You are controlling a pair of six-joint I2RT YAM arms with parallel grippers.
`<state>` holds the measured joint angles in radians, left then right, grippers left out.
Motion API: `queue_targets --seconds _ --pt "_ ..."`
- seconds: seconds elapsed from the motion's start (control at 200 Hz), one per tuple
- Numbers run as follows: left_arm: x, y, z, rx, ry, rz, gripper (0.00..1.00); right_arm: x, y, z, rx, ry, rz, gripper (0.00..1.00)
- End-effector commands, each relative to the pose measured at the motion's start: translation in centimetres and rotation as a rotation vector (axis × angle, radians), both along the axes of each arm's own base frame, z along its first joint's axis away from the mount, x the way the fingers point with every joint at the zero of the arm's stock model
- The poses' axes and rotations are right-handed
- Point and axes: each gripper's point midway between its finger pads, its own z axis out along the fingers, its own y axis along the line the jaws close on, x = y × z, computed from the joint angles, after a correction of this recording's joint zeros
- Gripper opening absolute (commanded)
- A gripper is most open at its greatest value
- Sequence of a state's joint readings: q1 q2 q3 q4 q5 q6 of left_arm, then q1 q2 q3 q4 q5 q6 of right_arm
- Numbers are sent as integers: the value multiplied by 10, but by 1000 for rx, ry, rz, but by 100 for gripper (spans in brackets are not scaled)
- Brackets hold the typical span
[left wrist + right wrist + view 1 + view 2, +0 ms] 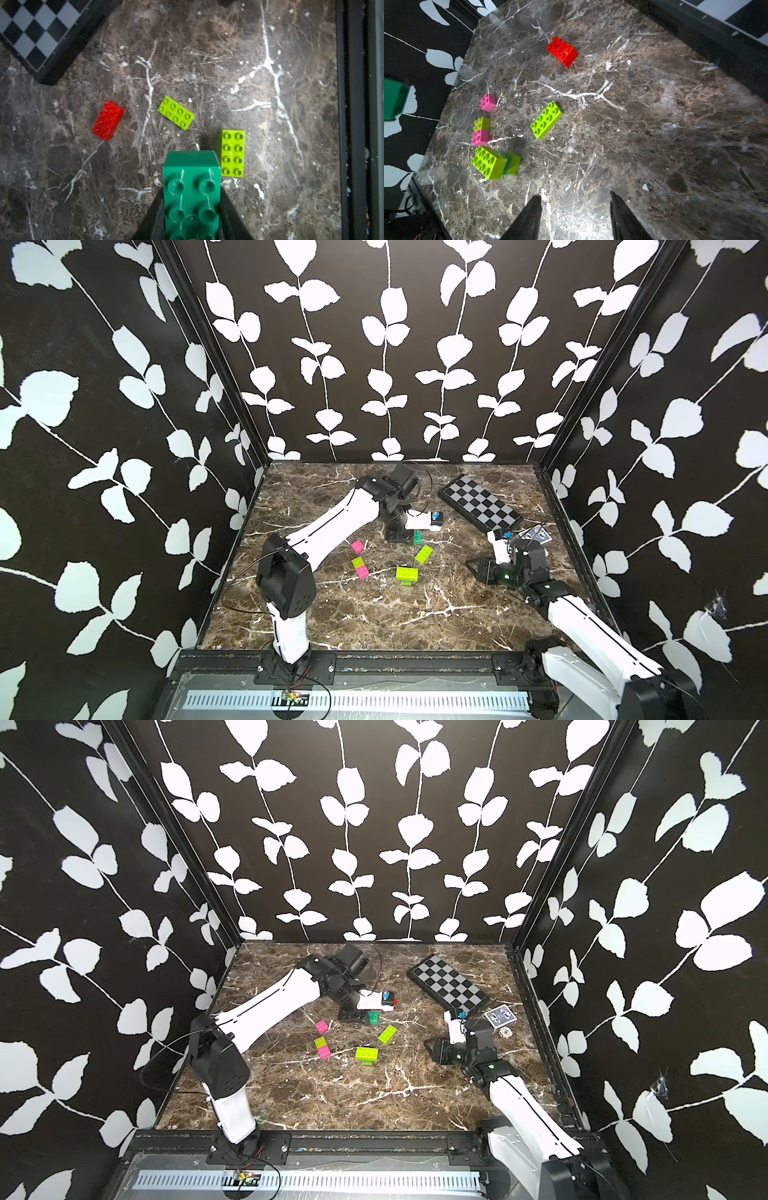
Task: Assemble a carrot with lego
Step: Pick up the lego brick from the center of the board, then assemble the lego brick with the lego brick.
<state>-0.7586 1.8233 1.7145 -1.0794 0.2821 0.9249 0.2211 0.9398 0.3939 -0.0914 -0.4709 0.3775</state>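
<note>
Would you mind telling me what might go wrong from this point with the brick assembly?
1. The left tool grips the dark green brick only by one end, the other sticking out; pressing it down may twist it loose.
2. Nothing steadies the stack: the open right tool hangs apart from it, so a push could tip or slide it.
3. The loose lime brick lies near the stack and could get knocked.
</note>
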Motion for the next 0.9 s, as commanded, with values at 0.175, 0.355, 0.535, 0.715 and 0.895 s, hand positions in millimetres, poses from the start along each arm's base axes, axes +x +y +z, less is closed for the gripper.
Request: queue_targets --seconds 0.175,0.355,0.535,0.715,0.895 --pt "-39 1 -49 141 89 -148 12 17 3 14 -5 -45 -6 53" --pt "-37 5 -63 181 96 -152 11 12 1 10 -8 -41 -14 53" --pt "-35 8 -76 209 93 -142 11 9 -1 8 -10 -36 -19 53" --pt "-35 2 -79 191 124 -96 13 9 -1 7 -12 -31 -20 53" --pt "-36 6 -86 209 139 -52 14 9 -1 5 -14 -26 -20 53"
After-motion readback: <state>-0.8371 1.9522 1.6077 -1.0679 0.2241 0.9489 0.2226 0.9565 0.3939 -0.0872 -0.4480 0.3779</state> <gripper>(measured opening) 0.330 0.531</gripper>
